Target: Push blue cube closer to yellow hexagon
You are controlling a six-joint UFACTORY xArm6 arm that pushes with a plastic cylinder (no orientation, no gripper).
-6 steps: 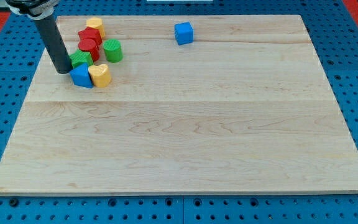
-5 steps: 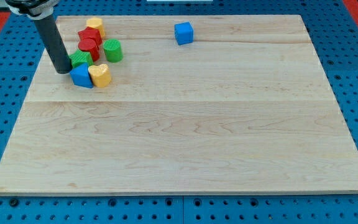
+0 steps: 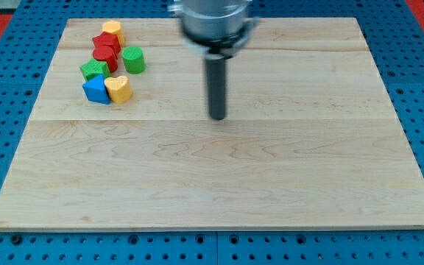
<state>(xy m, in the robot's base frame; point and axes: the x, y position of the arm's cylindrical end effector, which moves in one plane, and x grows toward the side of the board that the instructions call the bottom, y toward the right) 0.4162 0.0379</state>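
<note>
My tip [image 3: 218, 117] rests on the wooden board [image 3: 219, 177] near its middle, far to the right of the block cluster. The yellow hexagon [image 3: 112, 30] sits at the top of that cluster, at the view's upper left. The blue cube does not show. The arm's thick upper part [image 3: 212, 22] covers the board's top middle.
The cluster also holds two red blocks [image 3: 106, 50], a green cylinder [image 3: 133, 59], a green block [image 3: 93, 70], a blue triangular block [image 3: 95, 90] and a yellow heart-shaped block [image 3: 118, 89]. A blue pegboard [image 3: 6, 88] surrounds the board.
The rod has moved from the left side of the cluster to the board's middle. The blue cube, seen at the top middle before, is now hidden behind the arm. The cluster has not moved.
</note>
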